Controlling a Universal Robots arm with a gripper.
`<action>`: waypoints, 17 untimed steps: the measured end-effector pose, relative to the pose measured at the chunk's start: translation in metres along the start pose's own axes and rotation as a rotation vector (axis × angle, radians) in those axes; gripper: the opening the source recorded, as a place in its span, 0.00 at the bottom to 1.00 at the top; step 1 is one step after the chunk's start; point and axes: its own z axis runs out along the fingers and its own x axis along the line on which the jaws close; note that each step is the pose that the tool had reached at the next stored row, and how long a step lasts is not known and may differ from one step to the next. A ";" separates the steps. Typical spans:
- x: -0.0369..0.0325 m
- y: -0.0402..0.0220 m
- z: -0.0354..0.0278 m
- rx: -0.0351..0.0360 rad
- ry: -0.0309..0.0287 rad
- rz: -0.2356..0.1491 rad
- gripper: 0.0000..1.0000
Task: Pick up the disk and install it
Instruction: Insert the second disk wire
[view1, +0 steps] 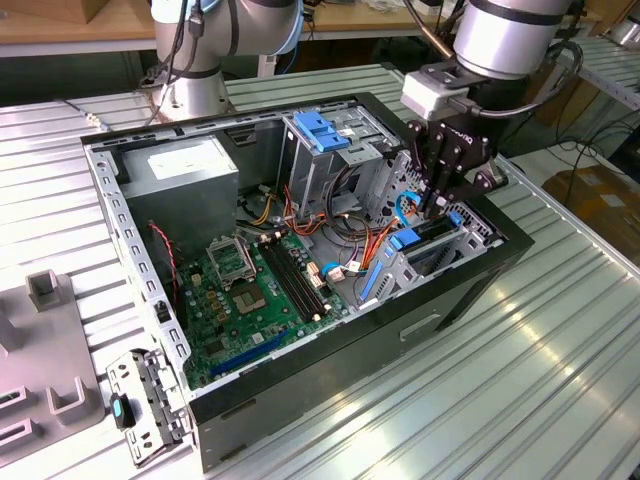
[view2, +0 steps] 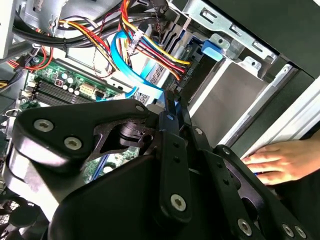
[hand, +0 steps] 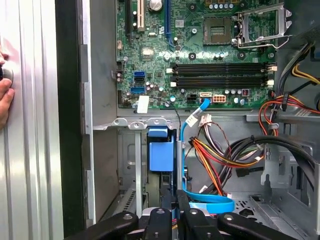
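Disk (view1: 432, 232) sits low in its bay at the right of the exterior view, inside the open computer case (view1: 150, 290) on the bench (view1: 560, 340), seemingly almost seated. Its long axis appears to run down into the bay, blue tab (hand: 161, 150) uppermost. Claw (view1: 434, 207) is pinched narrowly at its upper edge; an actual grip can't be confirmed.

The exterior view looked down from above onto the open computer case (view1: 300, 270). Both wrist views sat close inside it, sharing the motherboard (hand: 200, 55) and cables (view2: 150, 45).
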 end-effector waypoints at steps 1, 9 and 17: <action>0.0005 0.0000 0.0005 0.0000 -0.0017 0.000 0.16; 0.0032 -0.0004 0.0039 -0.0001 -0.0038 0.001 0.16; 0.0035 -0.0013 0.0073 -0.0003 -0.0061 0.003 0.16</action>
